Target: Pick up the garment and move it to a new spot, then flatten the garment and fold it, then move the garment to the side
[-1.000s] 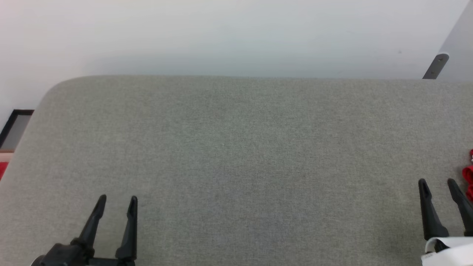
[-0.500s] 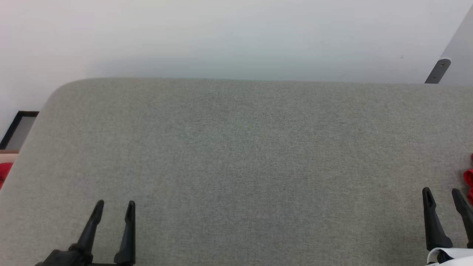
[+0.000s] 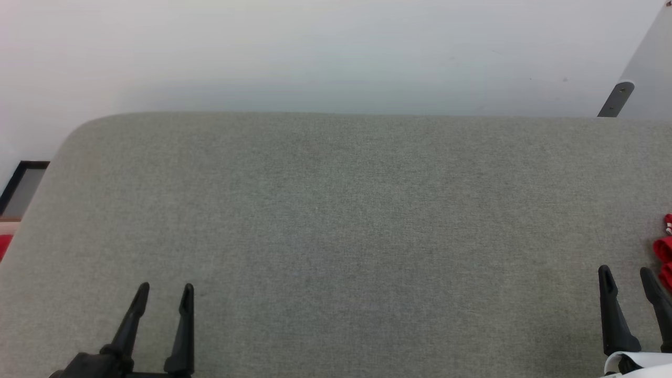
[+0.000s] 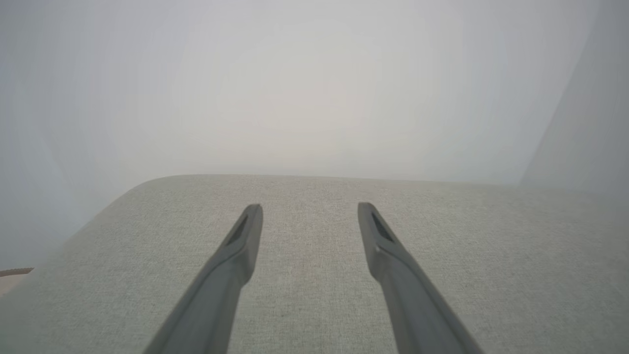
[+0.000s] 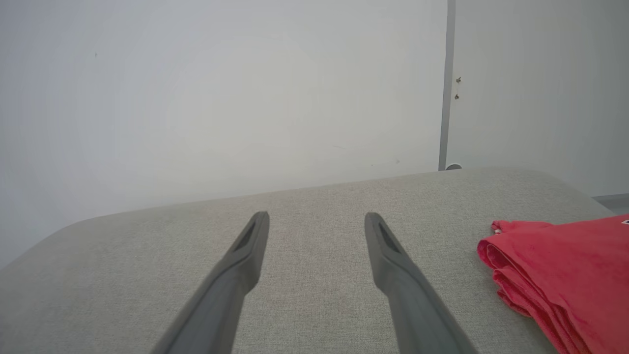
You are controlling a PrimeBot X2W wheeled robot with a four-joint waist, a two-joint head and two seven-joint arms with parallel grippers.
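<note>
The folded red garment (image 5: 565, 275) lies at the grey padded surface's (image 3: 336, 210) right edge, just right of the right gripper (image 3: 625, 270), untouched. That gripper and the left gripper (image 3: 167, 286) both stand wide, empty.

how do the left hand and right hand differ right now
The right hand is beside the red garment; the left hand has bare grey surface around it. The right hand's base shows a white casing; the left hand's base is dark. Both are open, empty, with fingers pointing toward the wall.
</note>
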